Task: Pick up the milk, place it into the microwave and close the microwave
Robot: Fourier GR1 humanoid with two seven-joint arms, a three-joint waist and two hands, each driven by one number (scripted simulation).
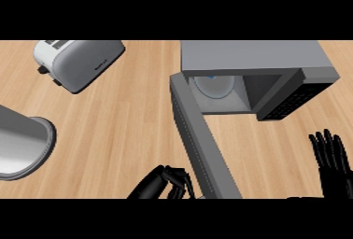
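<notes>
We look steeply down on a pale wooden worktop (pixel 131 121). At the top right stands a grey microwave (pixel 251 56) with its door (pixel 200 140) swung wide open; the door runs as a long grey slab from the left front corner of the oven down toward the lower edge of the view. Through the opening we see the inside of the oven with a round glass plate (pixel 215 87), and to the right of the opening the dark control panel (pixel 293 100). We cannot make out the milk anywhere: nothing we can call a carton or bottle shows on the worktop or in either hand, and whether it sits deep inside the oven we cannot tell.

Our left robot hand (pixel 162 184) shows at the lower edge, just left of the door's lower end, its black fingers curled inward. We see nothing gripped in them, and they lie close beside the door; whether they touch it we cannot tell.

Our right robot hand (pixel 334 163) shows at the right edge, open with fingers straight and pointing up, resting well apart from the microwave.

At the upper left a silver toaster (pixel 79 63) lies at a tilt, and at the left edge part of a large grey round pot (pixel 21 147) shows.
</notes>
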